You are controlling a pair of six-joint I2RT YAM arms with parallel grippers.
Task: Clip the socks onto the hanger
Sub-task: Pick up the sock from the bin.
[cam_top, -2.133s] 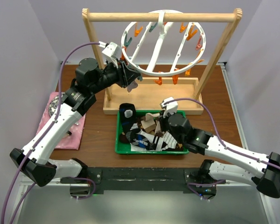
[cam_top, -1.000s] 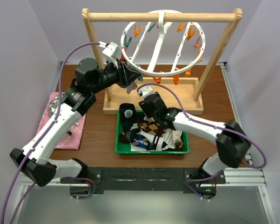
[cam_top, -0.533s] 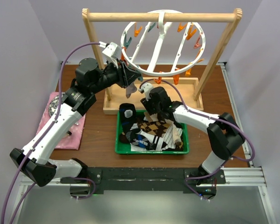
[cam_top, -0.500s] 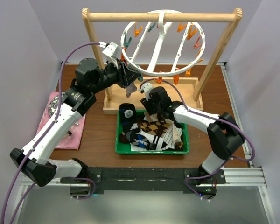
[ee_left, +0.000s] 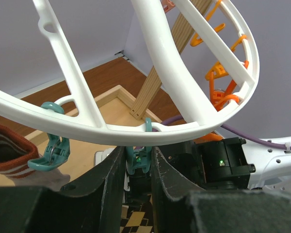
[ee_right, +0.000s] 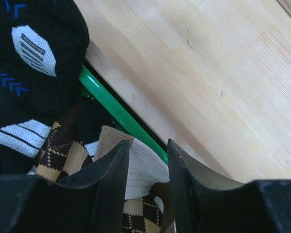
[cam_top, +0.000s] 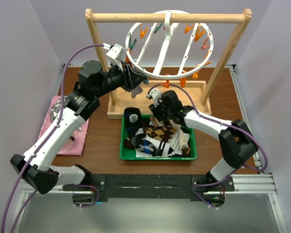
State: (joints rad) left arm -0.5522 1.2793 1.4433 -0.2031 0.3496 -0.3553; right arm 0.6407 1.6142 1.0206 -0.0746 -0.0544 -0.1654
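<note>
Under the hanger rim (ee_left: 87, 126), left gripper (ee_left: 137, 151) clamps a teal peg (ee_left: 136, 163); right gripper (ee_right: 148, 146) straddles a beige sock (ee_right: 138, 168) (grip unclear) at tray edge (ee_right: 119, 112).

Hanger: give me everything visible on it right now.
The hanger is a large white plastic ring with curved crossbars, glossy and rigid-looking. Its white hook sits over the round bar of the wooden frame, and the ring hangs tilted. Orange pegs and teal ones dangle from it. The left gripper is closed on a teal peg under the near rim. A neighbouring peg sits against a brown-cuffed sock; whether it grips it is unclear.
</note>
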